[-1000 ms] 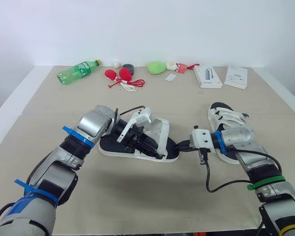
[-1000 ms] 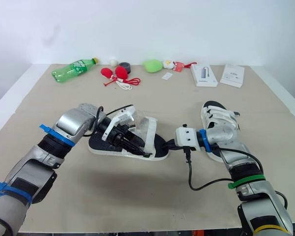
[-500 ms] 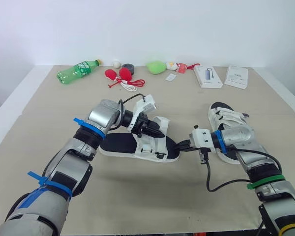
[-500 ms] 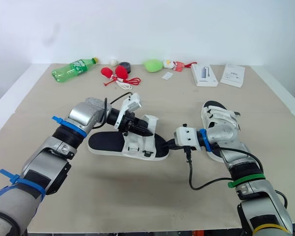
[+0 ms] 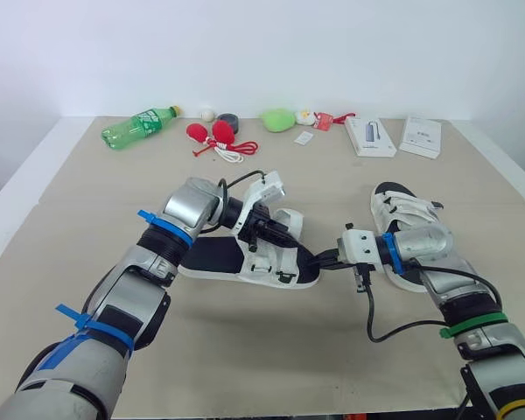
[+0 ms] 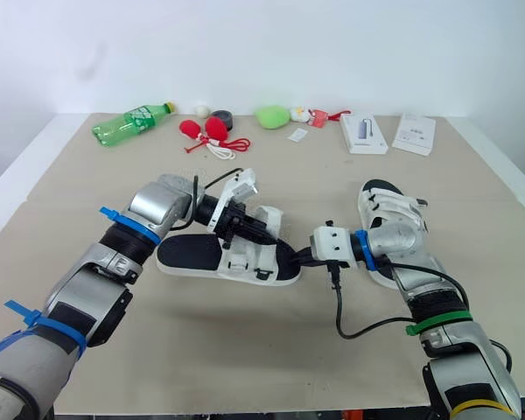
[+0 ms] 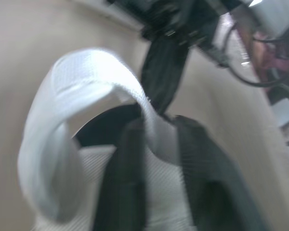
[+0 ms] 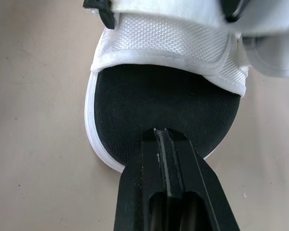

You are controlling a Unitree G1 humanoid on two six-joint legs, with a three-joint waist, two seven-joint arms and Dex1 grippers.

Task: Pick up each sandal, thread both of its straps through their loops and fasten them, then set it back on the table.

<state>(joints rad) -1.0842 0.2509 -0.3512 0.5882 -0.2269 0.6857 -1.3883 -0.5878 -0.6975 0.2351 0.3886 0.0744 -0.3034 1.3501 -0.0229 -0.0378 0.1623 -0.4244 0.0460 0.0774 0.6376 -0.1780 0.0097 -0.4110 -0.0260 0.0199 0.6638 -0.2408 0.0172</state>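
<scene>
A white sandal with a black insole (image 5: 212, 255) lies flat at the middle of the table. My left gripper (image 5: 275, 230) hovers over its front part, closing on a white strap (image 7: 82, 77) that curls up in a loop between the fingers. My right gripper (image 5: 322, 262) is shut, its tips resting on the toe end of the insole (image 8: 154, 96). A second white sandal (image 5: 401, 210) with its straps lying across it sits at the right, partly hidden behind my right forearm.
Along the far edge lie a green bottle (image 5: 138, 127), red objects with a white cord (image 5: 213, 136), a dark tape roll (image 5: 228, 120), a green object (image 5: 278, 120) and two flat boxes (image 5: 369, 136) (image 5: 420, 136).
My left gripper moved toward the front of the sandal, closing on the looped strap. The right gripper stayed at the toe.
</scene>
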